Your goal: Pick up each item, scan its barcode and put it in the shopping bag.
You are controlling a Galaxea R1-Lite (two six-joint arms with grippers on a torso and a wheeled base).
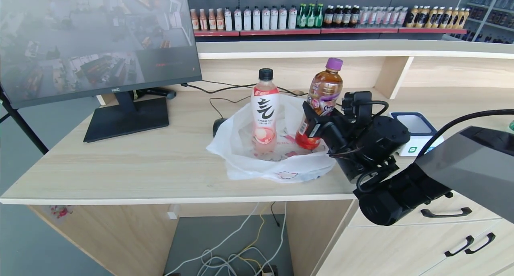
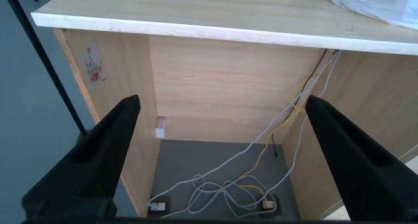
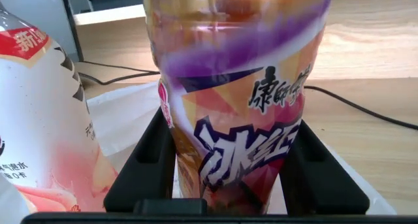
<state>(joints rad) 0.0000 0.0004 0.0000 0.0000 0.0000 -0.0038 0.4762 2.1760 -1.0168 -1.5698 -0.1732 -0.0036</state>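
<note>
Right gripper (image 1: pixel 315 122): jaws closed on the lower half of the tea bottle (image 1: pixel 323 94), one black finger (image 3: pixel 147 164) pressed on each side of the label. The bottle has a purple cap and leans with its top to the right, over the right part of the white shopping bag (image 1: pixel 245 165). The bottle's base is visible in the head view, but contact with the bag cannot be judged. In the right wrist view the bottle (image 3: pixel 241 87) is cut off at top and bottom.

Pink bottle (image 1: pixel 265 112), black cap: upright in the open bag, just left of the tea bottle, apart from it.

Left gripper (image 2: pixel 222 160): jaws spread wide, nothing between them, held in front of the desk edge facing loose cables (image 2: pixel 228 185) on the floor.

Bag lies on the wooden desk (image 1: pixel 140 163). White scanner box (image 1: pixel 417 128) to its right, partly covered by the right arm. A dark mouse (image 1: pixel 219 125) touches the bag's left rear edge; monitor (image 1: pixel 92 39) farther left, its left side cut off
</note>
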